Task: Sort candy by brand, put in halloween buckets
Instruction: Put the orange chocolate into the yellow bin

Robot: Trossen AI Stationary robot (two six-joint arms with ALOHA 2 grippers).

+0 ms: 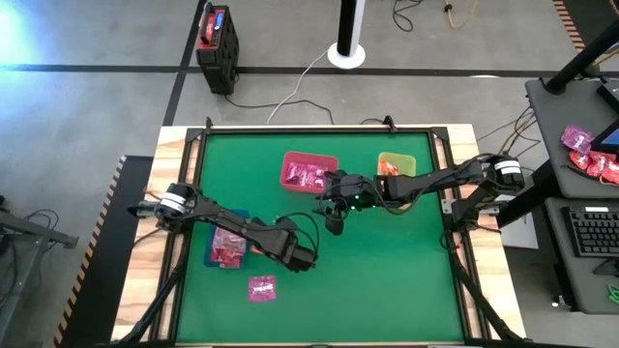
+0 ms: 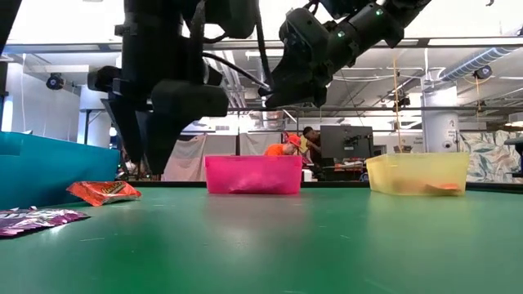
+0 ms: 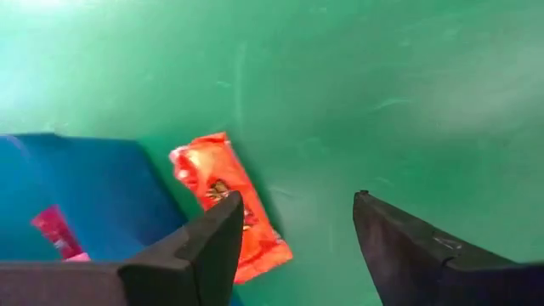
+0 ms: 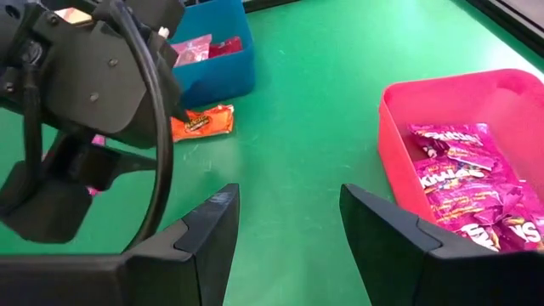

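An orange candy packet [image 3: 223, 194] lies flat on the green table beside the dark blue bucket [image 3: 85, 187], which holds red packets [image 1: 229, 247]. My left gripper [image 3: 297, 200] hangs open just above the table and points steeply down. The orange packet lies beside one of its fingers, and nothing is between the fingers. A magenta packet [image 1: 262, 288] lies flat near the table's front edge. My right gripper [image 4: 289, 221] stands open and empty over the table's middle. The pink bucket [image 4: 399, 127] holds several magenta packets [image 4: 463, 183]. The lime green bucket [image 1: 397, 166] has orange candy in it.
A black-and-red box [image 1: 218, 39] stands on the floor beyond the far edge. A side desk at the right carries more pink and red packets [image 1: 590, 155] and a keyboard. In the low view people [image 2: 290, 147] show in the room behind the table.
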